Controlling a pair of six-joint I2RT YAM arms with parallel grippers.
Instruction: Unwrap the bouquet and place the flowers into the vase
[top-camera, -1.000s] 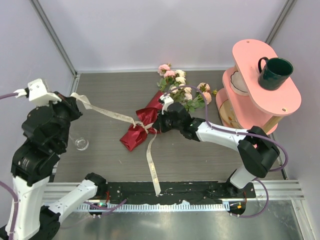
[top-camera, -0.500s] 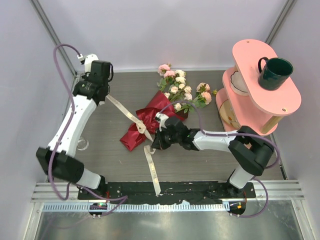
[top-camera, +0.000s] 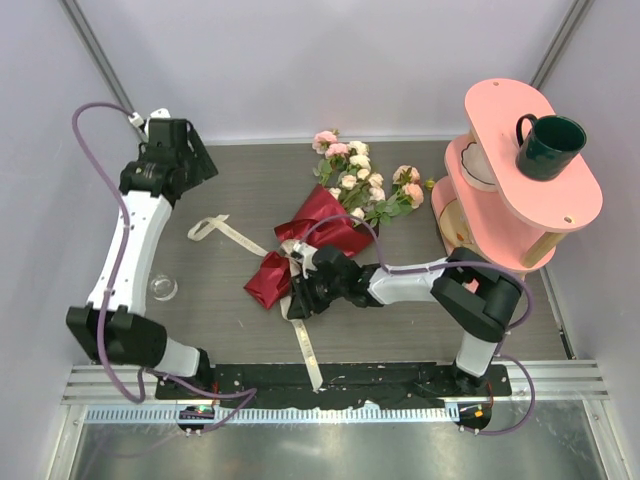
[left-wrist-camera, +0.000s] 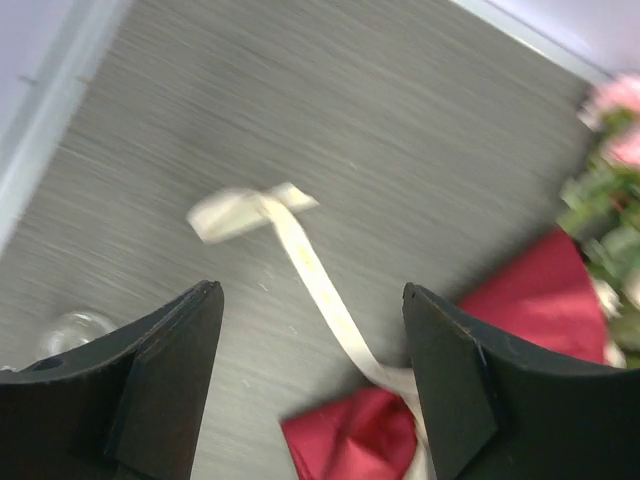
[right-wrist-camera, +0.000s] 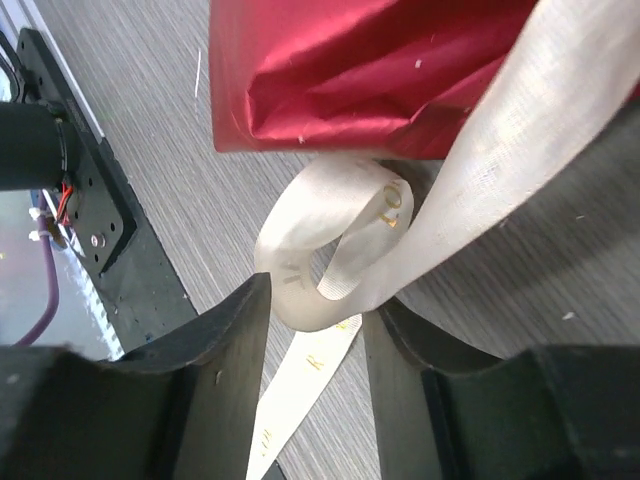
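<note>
Left claw (left-wrist-camera: 310, 300) is up near the 11 o'clock corner of the table (top-camera: 250, 180), fingers spread wide, nothing in them. Below it one tail of the ribbon (top-camera: 225, 232) lies loose on the table, running from the bouquet (top-camera: 325, 215) toward 10 o'clock.

Right claw (right-wrist-camera: 315, 290) is down at the wrapped foot of the bouquet. Its fingers are apart with a round loop of ribbon sitting between them, not squashed flat. Another tail trails off toward 6 o'clock.

The bouquet lies mid-table in its red paper, flowers (top-camera: 355, 180) pointing to 1 o'clock. The vase (top-camera: 162, 288) stands well off at 9 o'clock, upright.
</note>
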